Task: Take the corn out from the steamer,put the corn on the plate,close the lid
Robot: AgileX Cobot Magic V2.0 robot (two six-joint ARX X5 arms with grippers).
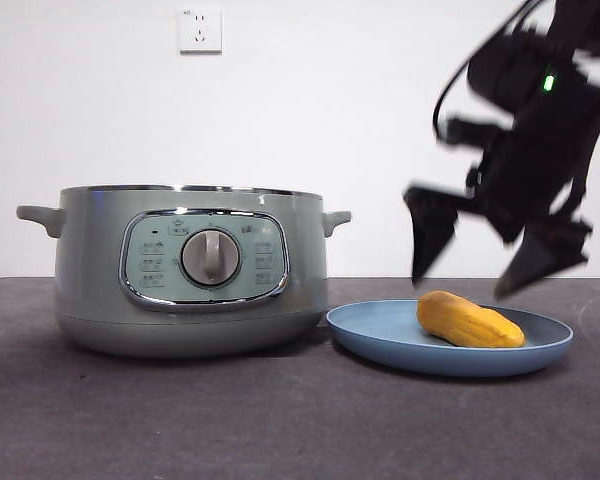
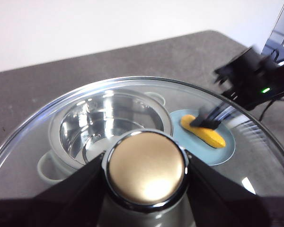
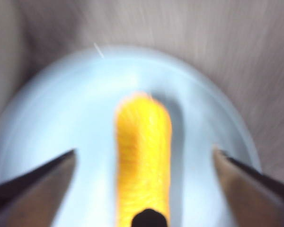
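Corn (image 1: pixel 470 320) lying on its side on the plate (image 1: pixel 380 340), toward the half farther from the steamer (image 1: pixel 90 260), tapered end pointing away from the pot. Already out of the pot and at rest, touched by nothing. Seen from the right wrist as a yellow streak running up the middle of the pale blue dish between two spread jaws, badly blurred.

Right gripper (image 1: pixel 480 262) hanging just above the corn, jaws wide apart and empty, one tip to each side of the cob and clear of it. Probably a release: parted wide so the cob stays put while the arm clears off.

Plate set on the dark table (image 1: pixel 280 420) just beside the steamer, rim close to the pot's base, likely so the carry from pot to dish is short.

Steamer open at the top in the front view, no cover on it; shiny empty bowl visible through glass from the left wrist.

Lid (image 2: pixel 47 118) held up above the pot and plate by the left gripper (image 2: pixel 146 168), jaws clamped on either side of the knob (image 2: pixel 146 166), which looks gold-brown and glossy here. Held high and off to one side, out of the front view altogether, apparently to leave the pot mouth free.

Remaining, by this reading: bringing the lid down onto the steamer rim.
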